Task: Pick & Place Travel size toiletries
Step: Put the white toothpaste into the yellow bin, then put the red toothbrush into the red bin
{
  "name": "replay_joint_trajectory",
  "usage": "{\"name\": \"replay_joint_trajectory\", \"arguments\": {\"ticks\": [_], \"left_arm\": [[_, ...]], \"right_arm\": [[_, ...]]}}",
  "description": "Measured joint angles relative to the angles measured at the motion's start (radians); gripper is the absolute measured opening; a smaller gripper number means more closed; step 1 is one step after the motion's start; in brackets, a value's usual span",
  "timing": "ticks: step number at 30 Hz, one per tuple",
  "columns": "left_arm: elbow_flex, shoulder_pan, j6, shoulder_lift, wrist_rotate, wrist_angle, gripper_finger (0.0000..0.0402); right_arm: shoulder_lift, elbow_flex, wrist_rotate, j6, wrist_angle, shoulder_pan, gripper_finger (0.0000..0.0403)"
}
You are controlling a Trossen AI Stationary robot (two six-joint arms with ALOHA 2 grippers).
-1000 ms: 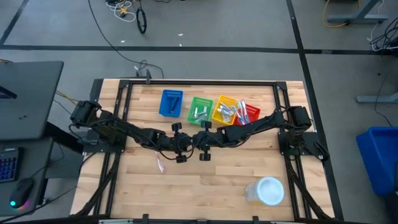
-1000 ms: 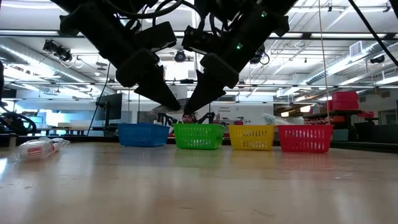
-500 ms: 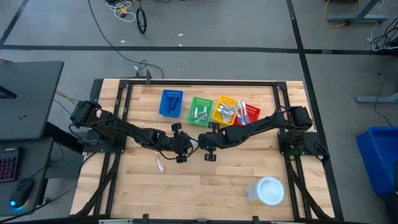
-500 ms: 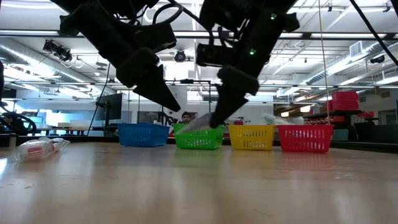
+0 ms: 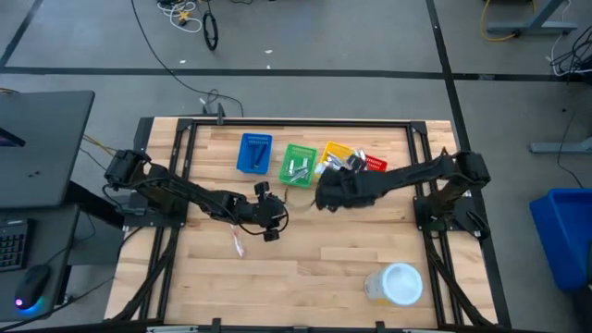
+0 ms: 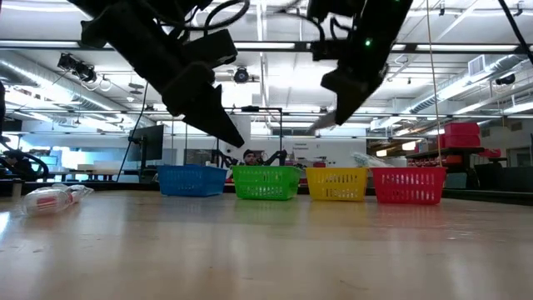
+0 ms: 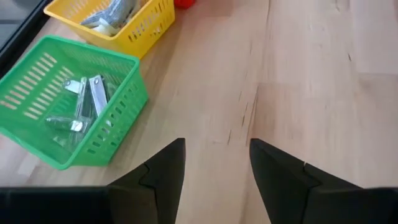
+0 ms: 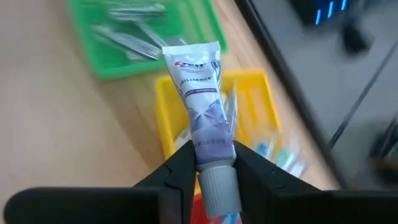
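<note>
Two arms work over the wooden table (image 5: 305,277), and I list the scene from largest item down.

1. Table: it carries a row of four baskets along its far edge and a round white container (image 5: 398,283) near its front right corner.
2. Left arm: it reaches from the left side toward the table's middle. I see the left gripper (image 7: 214,165) with its fingers spread apart and nothing between them, hanging above bare wood just in front of the green basket (image 7: 68,118).
3. Right arm: it reaches from the right side. I see the right gripper (image 8: 210,165) clamped on the cap end of a white tube (image 8: 202,99), which it carries in the air above the yellow basket (image 8: 163,118).
4. Baskets: in the low view they stand in a line, blue (image 6: 192,180), green, yellow, red (image 6: 408,185). The green one holds several metallic items. The yellow one holds packaged items; I cannot tell what they are.
5. Tube: it bears blue and red print and a grey cap, and points away from the fingers.
6. Loose item: one small wrapped item (image 5: 238,244) lies on the table just beside the left arm.
</note>
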Motion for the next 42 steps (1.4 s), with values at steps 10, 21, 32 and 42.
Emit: {"name": "replay_joint_trajectory", "arguments": {"ticks": [10,21,32,42], "left_arm": [[0.001,0.000,-0.006,0.000,0.005,0.032,0.0186],[0.001,0.000,-0.006,0.000,0.007,0.034,0.0185],[0.001,0.000,-0.005,0.001,0.007,0.034,0.0183],[0.000,-0.005,-0.005,0.001,0.042,0.034,0.0183]], "right_arm": [[-0.006,-0.163,-0.113,0.114,0.244,-0.200,0.0098],[-0.006,-0.207,-0.115,0.100,0.280,-0.244,0.0139],[-0.007,-0.207,-0.158,0.011,0.335,-0.222,0.0204],[-0.037,-0.208,-0.289,-0.109,0.626,-0.113,0.0207]]}}
